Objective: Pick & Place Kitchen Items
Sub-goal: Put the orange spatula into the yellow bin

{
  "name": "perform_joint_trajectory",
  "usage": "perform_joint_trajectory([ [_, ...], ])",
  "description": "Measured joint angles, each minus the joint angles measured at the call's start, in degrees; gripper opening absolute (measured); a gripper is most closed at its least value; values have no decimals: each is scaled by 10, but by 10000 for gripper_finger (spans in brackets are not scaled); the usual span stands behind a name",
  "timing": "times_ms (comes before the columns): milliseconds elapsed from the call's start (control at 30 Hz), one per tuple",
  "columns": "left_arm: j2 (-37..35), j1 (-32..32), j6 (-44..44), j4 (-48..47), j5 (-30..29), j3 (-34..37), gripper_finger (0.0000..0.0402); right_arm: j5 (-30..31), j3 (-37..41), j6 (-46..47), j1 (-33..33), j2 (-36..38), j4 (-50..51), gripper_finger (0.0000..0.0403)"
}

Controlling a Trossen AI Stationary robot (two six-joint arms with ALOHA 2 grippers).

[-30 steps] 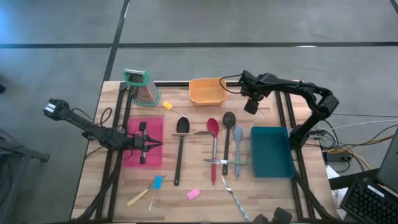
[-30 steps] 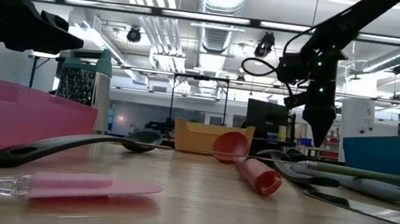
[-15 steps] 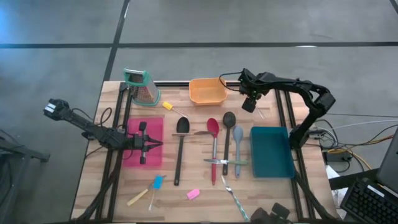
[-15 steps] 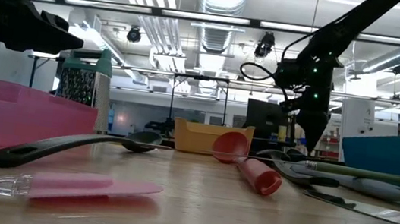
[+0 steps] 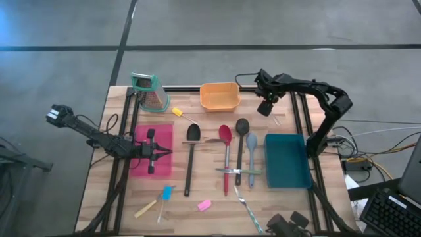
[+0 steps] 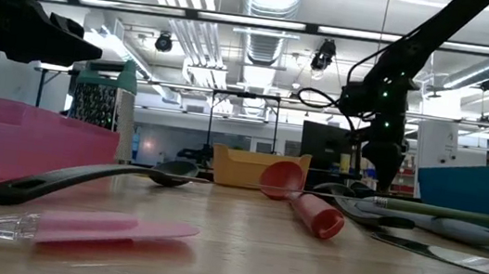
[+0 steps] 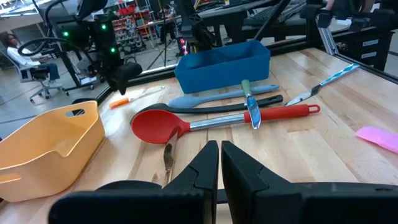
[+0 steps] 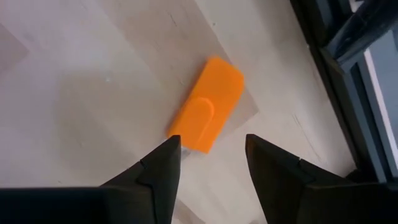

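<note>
Two pincers: the right pincer [image 8: 211, 163] hangs partly open over the orange-tipped tool [image 8: 207, 114] on the table [image 5: 197, 217]; the left pincer [image 7: 219, 163], nearly closed, is empty

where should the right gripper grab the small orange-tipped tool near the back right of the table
Probably from straight above, fingers closing across the flat orange tip of the small orange-tipped tool. It lies flat on the wooden table, alone, with bare wood on both sides. The right gripper hangs over it, open, one finger either side of the tip's near end.

Wooden table [image 5: 197, 220]: spoons [image 5: 225, 158], orange tub [image 5: 219, 97], grater [image 5: 150, 92].
</note>
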State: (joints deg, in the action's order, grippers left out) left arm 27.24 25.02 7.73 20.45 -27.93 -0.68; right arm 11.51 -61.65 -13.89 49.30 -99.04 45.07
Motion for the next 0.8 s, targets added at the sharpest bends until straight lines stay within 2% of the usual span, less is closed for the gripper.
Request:
perform_joint_trajectory([
  [400,0,0,0,0,0,0,23,4,0,2,2,-50,-28,200],
  [800,0,0,0,0,0,0,23,3,-1,-3,3,-58,-31,156],
])
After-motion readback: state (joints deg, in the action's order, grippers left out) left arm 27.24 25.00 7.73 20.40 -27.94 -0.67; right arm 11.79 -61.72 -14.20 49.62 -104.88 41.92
